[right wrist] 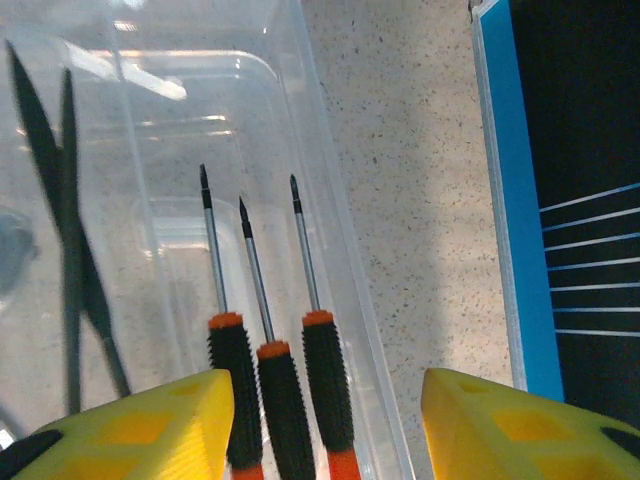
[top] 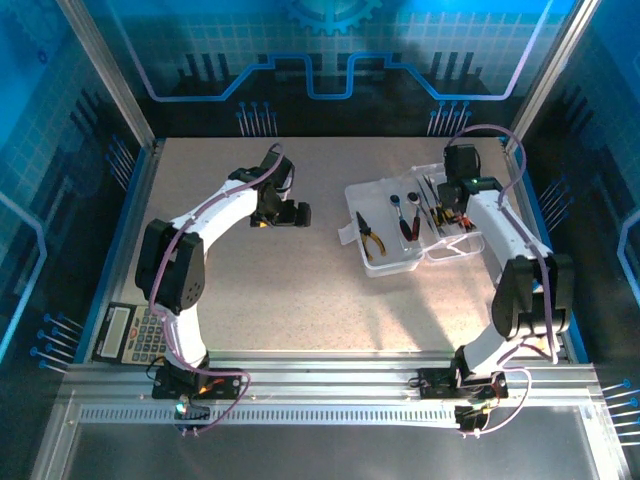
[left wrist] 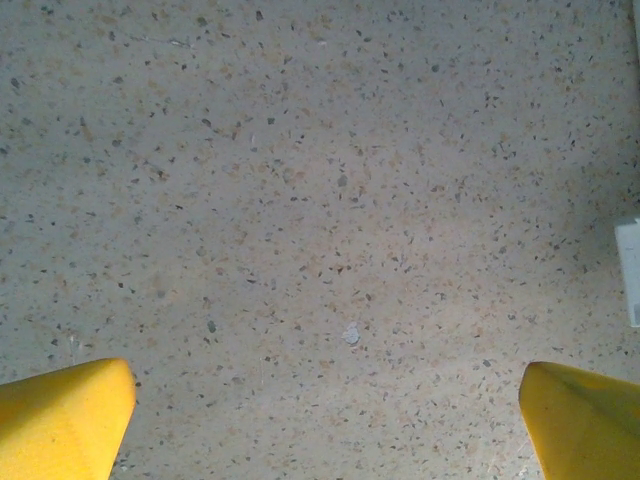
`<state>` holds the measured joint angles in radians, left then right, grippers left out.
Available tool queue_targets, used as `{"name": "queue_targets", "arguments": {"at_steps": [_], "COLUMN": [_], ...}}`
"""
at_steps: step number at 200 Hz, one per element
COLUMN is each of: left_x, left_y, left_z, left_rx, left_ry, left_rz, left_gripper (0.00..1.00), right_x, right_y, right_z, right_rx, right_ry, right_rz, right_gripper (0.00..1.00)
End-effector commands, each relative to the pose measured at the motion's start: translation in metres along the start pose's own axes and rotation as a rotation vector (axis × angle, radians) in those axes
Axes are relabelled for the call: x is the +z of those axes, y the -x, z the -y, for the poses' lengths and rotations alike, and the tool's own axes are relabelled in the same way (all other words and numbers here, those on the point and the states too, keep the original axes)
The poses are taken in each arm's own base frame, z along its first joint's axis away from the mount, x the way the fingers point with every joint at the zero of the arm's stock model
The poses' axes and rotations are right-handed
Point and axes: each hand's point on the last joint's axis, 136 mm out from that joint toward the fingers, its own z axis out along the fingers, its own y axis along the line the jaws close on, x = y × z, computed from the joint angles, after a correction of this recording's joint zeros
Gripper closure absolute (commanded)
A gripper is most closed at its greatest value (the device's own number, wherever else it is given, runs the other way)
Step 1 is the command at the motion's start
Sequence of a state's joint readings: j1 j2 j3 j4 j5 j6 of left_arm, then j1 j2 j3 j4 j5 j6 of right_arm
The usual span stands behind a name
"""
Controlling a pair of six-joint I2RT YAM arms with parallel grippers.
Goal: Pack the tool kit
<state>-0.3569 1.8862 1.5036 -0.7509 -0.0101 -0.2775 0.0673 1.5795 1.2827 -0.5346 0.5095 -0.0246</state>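
Left pincer (left wrist: 325, 380) – fully open, empty, over the counter (top: 300, 290). Right pincer (right wrist: 325, 390) – fingers apart, gripping nothing, above the open case (top: 390, 268) at the counter's right rear. 3 screwdrivers (right wrist: 270, 400) lie side by side in the case beneath the right pincer; pliers (top: 369, 236) lie in its left half.

The three screwdrivers (right wrist: 285, 400) run off the bottom edge — handle ends unseen; the dark tool (right wrist: 70, 250) beside them blurs through the clear case (right wrist: 330, 230). From above, the right gripper (top: 447, 212) covers part of that case.
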Motion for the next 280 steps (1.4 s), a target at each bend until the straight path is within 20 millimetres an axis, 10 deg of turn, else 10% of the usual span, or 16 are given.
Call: {"name": "queue_targets", "arguments": {"at_steps": [1,86,210,280], "left_x": [-0.002,-0.002,-0.005,-0.005], "left_y": [0.007,-0.004,-0.006,-0.007], "left_z": [0.007,0.016,0.017,0.016], "left_rx": [0.005,0.002,0.007,0.015], "left_ry": [-0.042,-0.09,-0.098,-0.096], "left_rz": [0.007,0.004,0.007,0.005], "left_gripper": [0.01,0.01,0.01,0.01], "right_x": [-0.033,-0.048,-0.047,-0.055], "right_y": [-0.002,-0.045,-0.087,-0.071], "right_z": [-0.008,-0.102,-0.142,-0.167], "right_rx": [0.047,0.063,0.041,0.026], "right_ry": [0.106,0.544,0.583,0.606], "right_rz": [0.041,-0.02,-0.138,-0.125], "right_gripper": [0.41,0.33,0.46,0.47]}}
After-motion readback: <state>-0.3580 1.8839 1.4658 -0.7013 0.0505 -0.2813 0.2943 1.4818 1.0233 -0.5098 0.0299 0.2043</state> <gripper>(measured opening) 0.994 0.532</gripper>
